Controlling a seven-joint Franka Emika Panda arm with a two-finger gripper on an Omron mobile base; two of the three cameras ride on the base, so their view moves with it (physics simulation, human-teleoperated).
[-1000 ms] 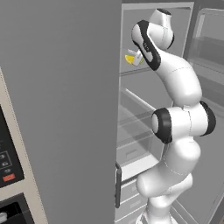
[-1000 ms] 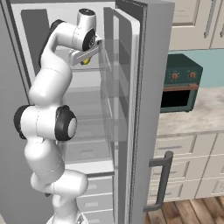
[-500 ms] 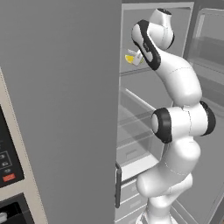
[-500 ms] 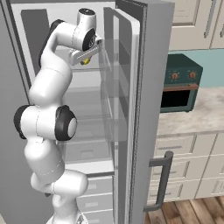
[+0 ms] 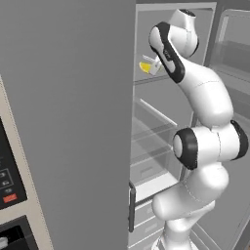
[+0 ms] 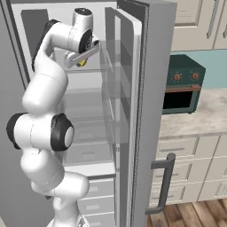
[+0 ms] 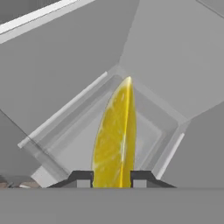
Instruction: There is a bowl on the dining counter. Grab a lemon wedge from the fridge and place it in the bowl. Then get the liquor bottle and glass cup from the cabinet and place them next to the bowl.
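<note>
The fridge (image 5: 68, 122) stands with its right door (image 6: 133, 111) swung open, and my arm reaches into the upper compartment. The lemon wedge (image 7: 116, 140), bright yellow and standing on edge, sits between my two fingertips in the hand view. My gripper (image 7: 112, 178) is shut on it, just above the top glass shelf (image 7: 65, 118). In the base views the wedge (image 5: 145, 67) (image 6: 81, 64) shows as a small yellow spot at the gripper (image 5: 150, 68) (image 6: 83, 61), near the front of the top shelf. The bowl, dining counter, liquor bottle and glass cup are out of view.
Glass shelves and drawers (image 6: 88, 146) fill the fridge below my arm. The open door's bins and handle (image 6: 162, 186) stand close on the right. A teal toaster oven (image 6: 181, 84) sits on the side counter (image 6: 199, 115). A black oven panel (image 5: 10, 185) is at the far left.
</note>
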